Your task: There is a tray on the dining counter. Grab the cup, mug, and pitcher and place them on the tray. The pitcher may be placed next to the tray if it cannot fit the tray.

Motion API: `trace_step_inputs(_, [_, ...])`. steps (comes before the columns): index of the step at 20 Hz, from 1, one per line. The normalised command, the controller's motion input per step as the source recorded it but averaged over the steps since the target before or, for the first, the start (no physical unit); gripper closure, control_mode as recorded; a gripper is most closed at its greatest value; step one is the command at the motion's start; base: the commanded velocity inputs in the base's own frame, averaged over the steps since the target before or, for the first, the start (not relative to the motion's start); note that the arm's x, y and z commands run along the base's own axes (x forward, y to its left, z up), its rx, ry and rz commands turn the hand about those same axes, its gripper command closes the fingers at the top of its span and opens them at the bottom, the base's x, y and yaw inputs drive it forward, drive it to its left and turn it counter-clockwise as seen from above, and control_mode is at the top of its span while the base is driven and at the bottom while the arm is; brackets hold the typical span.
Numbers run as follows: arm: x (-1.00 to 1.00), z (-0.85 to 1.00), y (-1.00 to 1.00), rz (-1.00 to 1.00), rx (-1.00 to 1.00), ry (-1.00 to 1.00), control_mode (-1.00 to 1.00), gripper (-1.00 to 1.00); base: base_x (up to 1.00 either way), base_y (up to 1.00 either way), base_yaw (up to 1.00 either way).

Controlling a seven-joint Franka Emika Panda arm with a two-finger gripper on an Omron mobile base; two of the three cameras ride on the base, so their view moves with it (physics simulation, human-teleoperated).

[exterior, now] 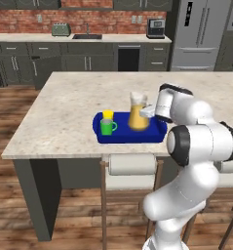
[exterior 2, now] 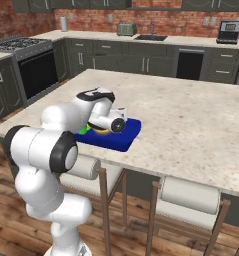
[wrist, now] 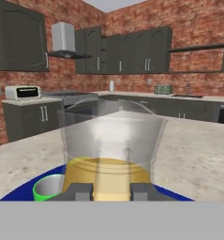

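Note:
On the dining counter (exterior: 64, 112) lies the blue tray (exterior: 130, 135). At the tray's left end the green mug (exterior: 107, 127) stands with the yellow cup (exterior: 108, 114) just behind it. The glass pitcher (exterior: 137, 114), holding amber liquid, is upright over the tray's middle. My gripper (exterior: 148, 112) is shut on its right side. Whether the pitcher's base touches the tray I cannot tell. In the hand view the pitcher (wrist: 111, 140) stands right before my gripper (wrist: 111, 191), with the mug (wrist: 48, 186) low on the left and the tray's rim (wrist: 24, 192) below. My arm hides only the back left part of the tray (exterior 2: 126, 137) in the right base view.
Padded stools (exterior: 132, 166) (exterior 2: 191, 197) are tucked under the counter's near edge. The counter top stretches wide to the right and back (exterior 2: 191, 115). Far behind run dark cabinets with a sink (exterior: 87, 36), a toaster (exterior: 61, 30), a stove (exterior 2: 16, 45) and a fridge (exterior: 201, 29).

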Motion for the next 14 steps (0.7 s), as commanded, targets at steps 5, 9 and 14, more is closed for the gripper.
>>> trace_step_inputs(5, [0.31,-0.07,0.0,0.01,0.0,0.0,-1.0,1.0,0.0,0.0,0.0])
trace_step_inputs(9, [0.23,-0.23,0.0,0.04,0.0,0.0,-1.0,1.0,0.0,0.0,0.0])
trace_step_inputs(14, [0.15,-0.29,0.0,0.06,0.0,0.0,-1.0,1.0,0.0,0.0,0.0])
